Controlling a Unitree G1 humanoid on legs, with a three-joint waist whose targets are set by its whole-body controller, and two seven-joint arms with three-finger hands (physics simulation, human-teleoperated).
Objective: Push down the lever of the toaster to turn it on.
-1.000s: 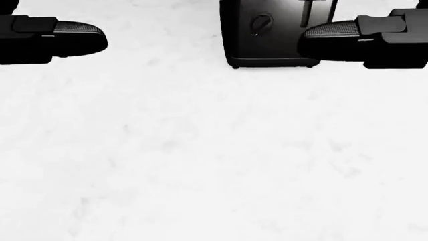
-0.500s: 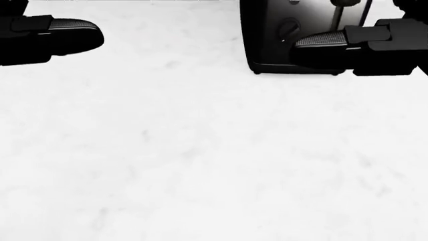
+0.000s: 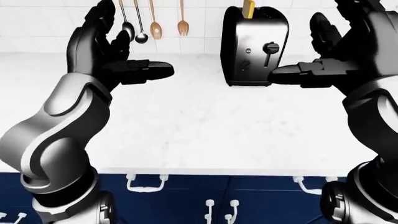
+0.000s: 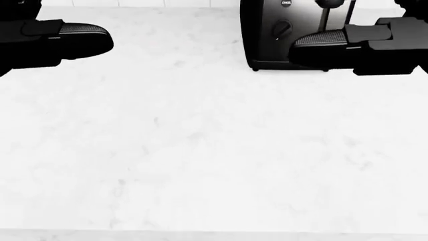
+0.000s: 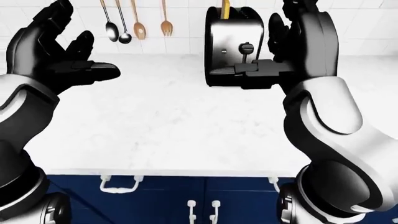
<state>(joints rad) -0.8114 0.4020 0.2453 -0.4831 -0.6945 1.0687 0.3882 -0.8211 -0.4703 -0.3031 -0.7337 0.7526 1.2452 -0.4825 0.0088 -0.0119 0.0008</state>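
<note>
A shiny black toaster (image 3: 255, 46) stands at the wall end of the white counter (image 3: 186, 126), with a yellow slice (image 3: 248, 8) sticking out of its slot. Its lever knob (image 3: 271, 47) sits near the top of its track on the face turned toward me. My right hand (image 3: 297, 47) is open just right of the toaster. Its thumb (image 4: 321, 46) stretches across the toaster's face below the knob, and whether it touches I cannot tell. My left hand (image 3: 134, 42) is open and holds nothing, raised over the counter far to the left.
Metal spoons (image 3: 134, 28), a wooden spoon (image 3: 155, 25) and a wooden fork (image 3: 182, 21) hang on the tiled wall left of the toaster. Blue cabinet fronts with white handles (image 3: 146, 184) run under the counter's near edge.
The head view has shifted: the toaster slid right and its lever knob came into view, and the counter's near edge now shows at the bottom. Both hands keep their open pose.
</note>
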